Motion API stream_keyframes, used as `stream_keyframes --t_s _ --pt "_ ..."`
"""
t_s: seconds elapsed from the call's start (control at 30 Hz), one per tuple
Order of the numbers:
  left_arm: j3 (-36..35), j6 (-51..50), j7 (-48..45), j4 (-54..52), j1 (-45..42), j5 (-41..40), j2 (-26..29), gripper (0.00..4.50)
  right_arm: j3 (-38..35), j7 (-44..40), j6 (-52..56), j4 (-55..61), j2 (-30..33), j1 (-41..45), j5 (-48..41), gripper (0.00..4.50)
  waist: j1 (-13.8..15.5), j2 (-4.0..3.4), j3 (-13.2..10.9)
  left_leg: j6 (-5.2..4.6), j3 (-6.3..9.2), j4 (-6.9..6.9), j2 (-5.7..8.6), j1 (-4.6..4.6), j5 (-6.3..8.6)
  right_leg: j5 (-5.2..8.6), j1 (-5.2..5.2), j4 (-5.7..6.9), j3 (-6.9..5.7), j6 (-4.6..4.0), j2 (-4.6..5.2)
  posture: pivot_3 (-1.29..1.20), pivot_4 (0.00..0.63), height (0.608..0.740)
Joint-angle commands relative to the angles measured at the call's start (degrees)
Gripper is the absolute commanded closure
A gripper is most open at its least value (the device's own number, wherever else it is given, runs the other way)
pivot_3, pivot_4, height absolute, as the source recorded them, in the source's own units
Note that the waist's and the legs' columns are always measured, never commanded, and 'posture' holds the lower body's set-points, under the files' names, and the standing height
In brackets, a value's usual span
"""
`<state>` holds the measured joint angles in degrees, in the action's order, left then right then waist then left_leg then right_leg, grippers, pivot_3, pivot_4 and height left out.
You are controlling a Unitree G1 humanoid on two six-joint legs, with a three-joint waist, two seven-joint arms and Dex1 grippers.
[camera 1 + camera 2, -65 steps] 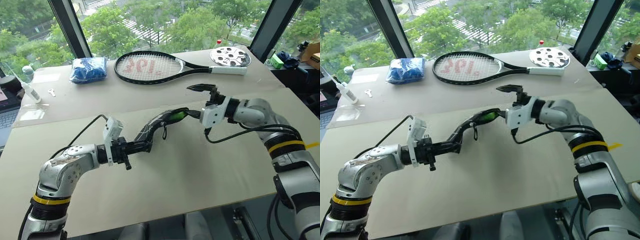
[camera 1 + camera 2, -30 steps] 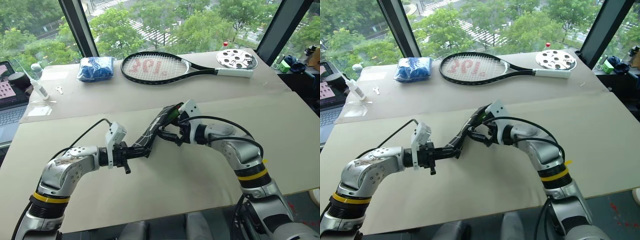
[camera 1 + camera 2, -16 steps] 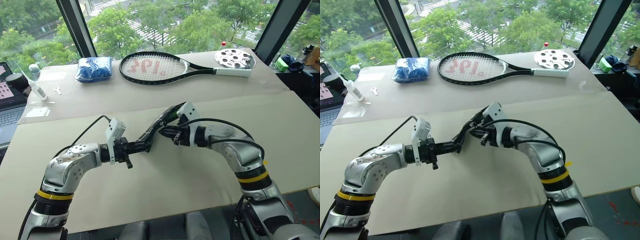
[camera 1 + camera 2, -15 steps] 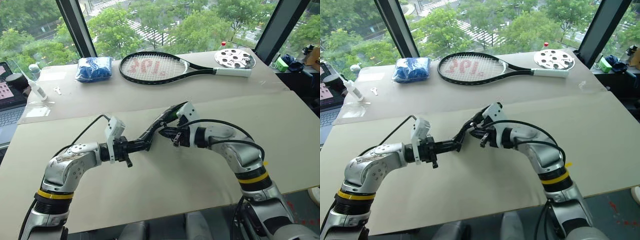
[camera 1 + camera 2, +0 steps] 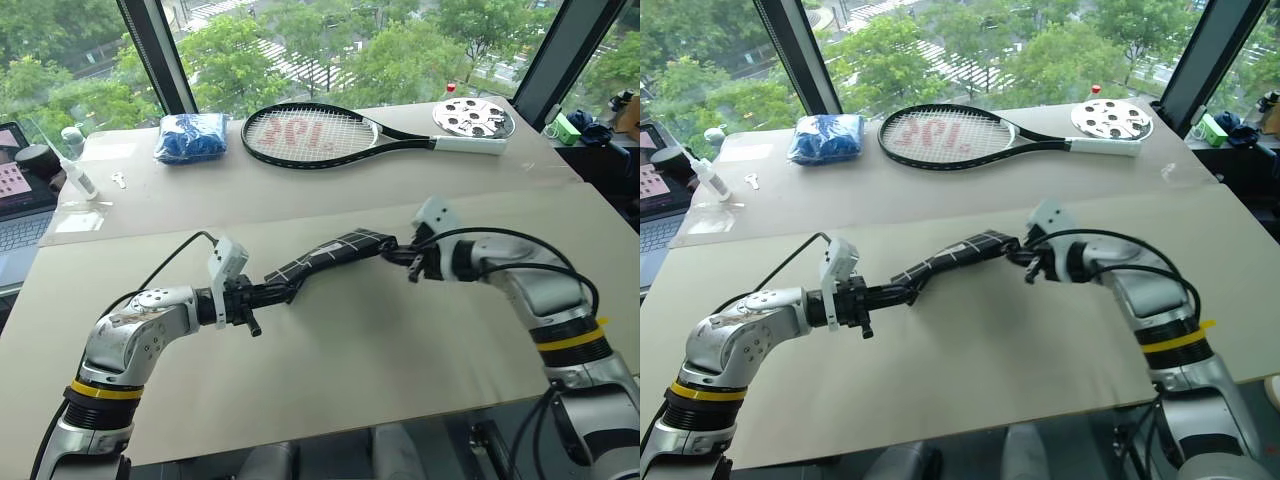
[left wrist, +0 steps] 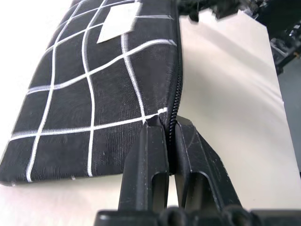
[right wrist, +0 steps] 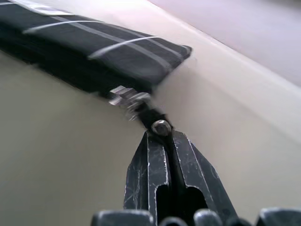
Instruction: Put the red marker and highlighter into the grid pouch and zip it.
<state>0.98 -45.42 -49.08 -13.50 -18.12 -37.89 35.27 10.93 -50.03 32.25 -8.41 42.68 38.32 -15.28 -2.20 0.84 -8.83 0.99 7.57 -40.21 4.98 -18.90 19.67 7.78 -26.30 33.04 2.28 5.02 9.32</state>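
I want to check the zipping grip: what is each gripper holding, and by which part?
Left gripper pinches the grid pouch at its zipper-edge corner; right gripper pinches the zipper pull strap at the other end.

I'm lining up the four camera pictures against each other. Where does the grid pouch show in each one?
Left eye view: the grid pouch hangs mid-picture, stretched between both grippers.
Right eye view: the same, centre.
Left wrist view: its gridded face lies beyond the left gripper, shut on its zipper edge.
Right wrist view: its end corner, with the right gripper shut on the zipper pull strap.
Shared landmark: the zipper edge.
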Motion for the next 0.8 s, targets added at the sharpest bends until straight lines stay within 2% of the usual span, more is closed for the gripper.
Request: stream_keyframes --t_s 0.03,0.1,0.2,0.27,0.37,0.47,0.67,0.8 --pt "-1.6 1.0 -0.6 -0.1 0.3 0.9 1.7 4.50 -4.7 1.2 -3.4 -5.3 3.5 1.8 3.1 4.44 -0.4 0.00 0.0 0.00 -0.02 0.01 0.01 0.00 0.00 0.00 0.00 0.00 0.03 0.00 0.02 0.00 0.150 0.740" --pt "-1.2 1.5 -0.8 0.2 0.0 1.1 1.8 4.50 -5.4 0.9 -4.0 -4.6 2.4 1.4 2.0 4.44 -0.3 0.00 0.0 0.00 -0.03 0.00 0.00 0.00 0.00 0.00 0.00 0.00 0.03 0.00 0.02 0.00 0.150 0.740" --pt "-0.4 2.2 -1.2 0.3 -0.3 1.6 1.7 4.50 -6.7 -1.4 -1.5 0.0 0.7 -0.6 -2.6 3.59 -0.1 0.00 0.0 -0.01 -0.02 -0.02 0.01 -0.02 0.01 0.00 0.00 0.00 0.03 0.00 0.02 0.00 0.150 0.740" --pt "0.2 2.8 -1.7 0.3 -0.4 2.3 2.0 4.50 -7.7 -1.9 0.7 1.9 0.0 -1.5 -4.0 2.87 0.0 0.00 0.0 -0.03 -0.01 -0.01 0.02 -0.03 0.02 0.00 0.00 -0.01 0.02 0.00 0.03 0.00 0.150 0.740" --pt "1.1 4.7 -3.3 0.3 0.0 3.9 2.5 4.50 -9.6 -8.7 6.6 5.4 2.2 -4.9 -10.0 1.90 0.1 0.00 0.0 -0.04 -0.01 -0.01 0.01 -0.03 0.02 0.00 0.00 -0.03 0.01 0.01 0.03 0.00 0.150 0.740" --pt "2.3 9.9 -5.8 0.8 0.5 7.0 3.0 4.50 -12.8 -13.4 8.0 6.0 5.5 -8.6 -13.2 1.90 0.6 0.00 0.0 -0.07 0.00 -0.02 0.02 -0.05 0.04 0.00 0.00 -0.03 0.00 0.01 0.04 0.00 0.150 0.740" --pt "6.8 23.3 -11.6 5.5 -1.9 14.8 2.6 4.50 -20.9 -21.3 1.2 6.8 11.8 -17.0 -15.2 1.90 1.5 -0.01 0.0 -0.10 -0.06 -0.04 0.03 -0.05 0.05 -0.01 0.01 -0.03 0.00 0.02 0.04 0.00 0.150 0.740" --pt "10.5 31.3 -14.9 10.6 -4.5 19.8 1.5 4.50 -24.1 -21.8 -0.2 9.8 13.0 -21.4 -15.5 1.90 1.5 -0.01 0.0 -0.10 -0.09 -0.05 0.02 -0.02 0.05 -0.01 0.08 -0.02 -0.01 0.02 0.03 0.00 0.150 0.740"
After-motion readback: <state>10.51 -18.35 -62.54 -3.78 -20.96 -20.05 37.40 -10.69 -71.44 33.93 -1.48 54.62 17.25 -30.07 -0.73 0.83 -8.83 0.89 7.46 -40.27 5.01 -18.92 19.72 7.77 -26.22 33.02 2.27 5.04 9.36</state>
